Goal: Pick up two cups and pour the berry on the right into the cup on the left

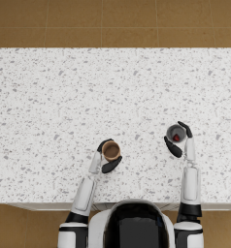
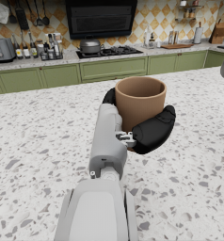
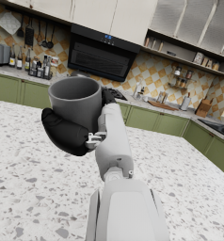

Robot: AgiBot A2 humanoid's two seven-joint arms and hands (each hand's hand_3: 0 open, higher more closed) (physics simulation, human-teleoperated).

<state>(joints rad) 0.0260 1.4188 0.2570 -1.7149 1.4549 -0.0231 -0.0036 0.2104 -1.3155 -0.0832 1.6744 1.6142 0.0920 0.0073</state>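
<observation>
The left hand (image 1: 107,156) is clamped around the brown cup (image 1: 111,150), fingers wrapping its wall from both sides; in the left wrist view the brown cup (image 2: 140,102) sits upright with its mouth level, which suits a cup meant to receive. In the head view it lies toward 6 o'clock of the speckled counter (image 1: 59,106), near the front edge. Whether it is lifted clear of the surface or still resting on it cannot be told.

At about 3 o'clock from it, well apart, the right hand (image 1: 179,141) is clamped on the grey cup (image 1: 175,133), again gripping the side wall so the rim stays free for pouring. The red berry (image 1: 176,138) is visible inside it. The right wrist view shows the grey cup (image 3: 77,101) upright, so the berry is not yet tipped out.

Both cups appear gripped; the pour has not begun. The counter between the two hands carries nothing, giving the grey cup open room to travel toward 9 o'clock. Toward 12 o'clock the surface runs wide to its far edge.
</observation>
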